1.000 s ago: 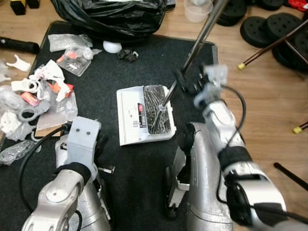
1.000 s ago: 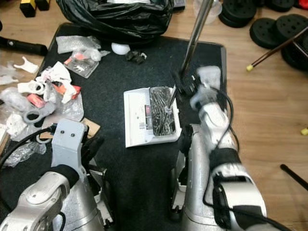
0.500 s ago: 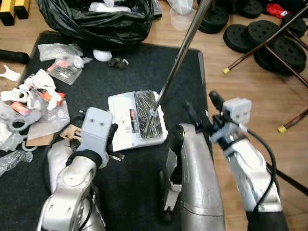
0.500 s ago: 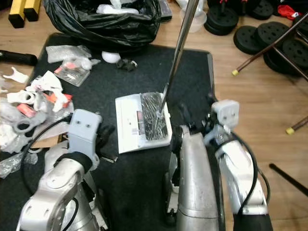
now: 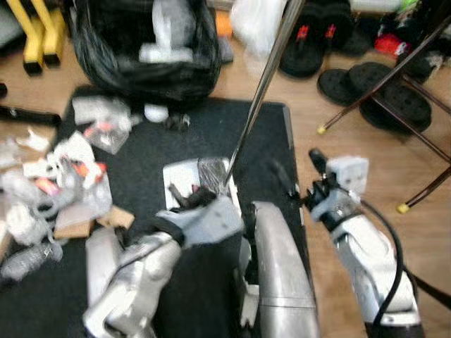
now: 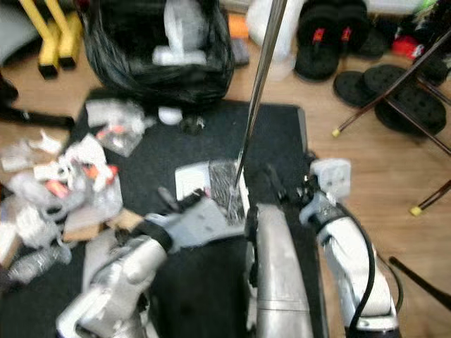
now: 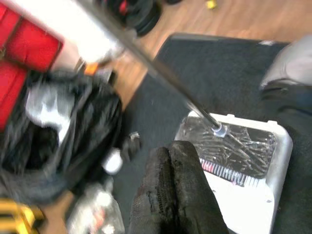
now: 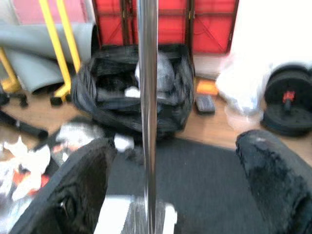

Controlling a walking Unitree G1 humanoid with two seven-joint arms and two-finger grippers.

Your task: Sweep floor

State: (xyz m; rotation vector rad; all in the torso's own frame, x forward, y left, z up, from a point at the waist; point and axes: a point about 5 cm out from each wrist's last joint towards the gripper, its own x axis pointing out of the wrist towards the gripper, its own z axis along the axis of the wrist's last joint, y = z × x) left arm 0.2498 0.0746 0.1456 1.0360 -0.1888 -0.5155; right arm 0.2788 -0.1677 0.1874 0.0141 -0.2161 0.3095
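A long-handled dustpan stands on the black mat (image 5: 134, 144), its silver pole (image 5: 262, 88) leaning up and away from a white pan with a comb of teeth and a dark, plastic-covered part. My left gripper (image 5: 185, 199) is shut and empty, above the pan; the left wrist view has its closed fingers (image 7: 170, 190) before the pan (image 7: 239, 156). My right gripper (image 5: 297, 169) is open to the right of the pole, apart from it. In the right wrist view the pole (image 8: 147, 97) stands beyond the spread fingers (image 8: 78, 185).
An open black rubbish bag (image 5: 141, 49) sits beyond the mat. Plastic and paper litter (image 5: 63, 176) lies on the mat's left side. Weight plates (image 5: 380, 91) and thin legs with yellow tips (image 5: 320, 130) are on the wooden floor at right. Yellow stand legs (image 5: 39, 35) are at far left.
The camera has tilted up and the picture is blurred. My left arm has swung up and forward to the dustpan. My right gripper came off the pole and drew back to the right.
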